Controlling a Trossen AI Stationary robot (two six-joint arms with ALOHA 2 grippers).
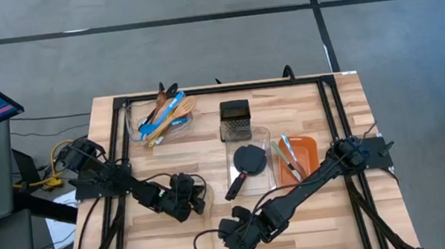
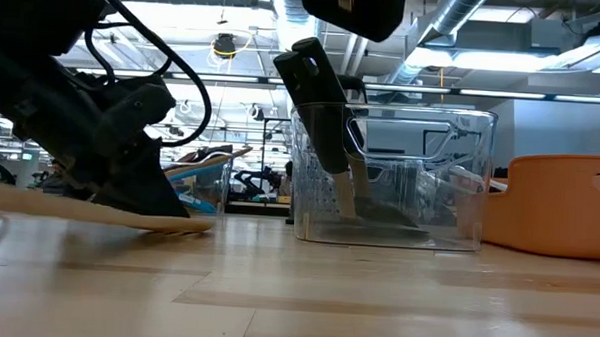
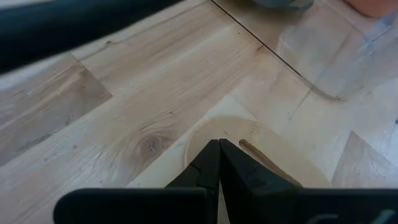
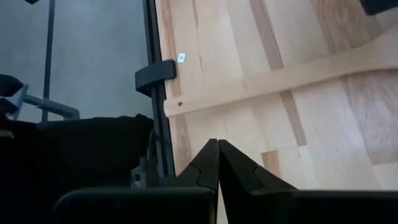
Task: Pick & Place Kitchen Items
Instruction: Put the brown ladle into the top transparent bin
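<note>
Both grippers rest shut and empty, left gripper [image 1: 187,196] over a wooden spoon [image 3: 249,140], right gripper [image 1: 238,237] beside it. Utensils [image 1: 163,114] wait at the back-left corner; no pick begun. Next: open, reach.

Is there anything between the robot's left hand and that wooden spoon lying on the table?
Nothing visible does. The left hand, fingers shut, is right over the bowl of the wooden spoon, which lies flat on the table. Whether they touch cannot be told. The clear bin stands off to one side, out of the way.
</note>
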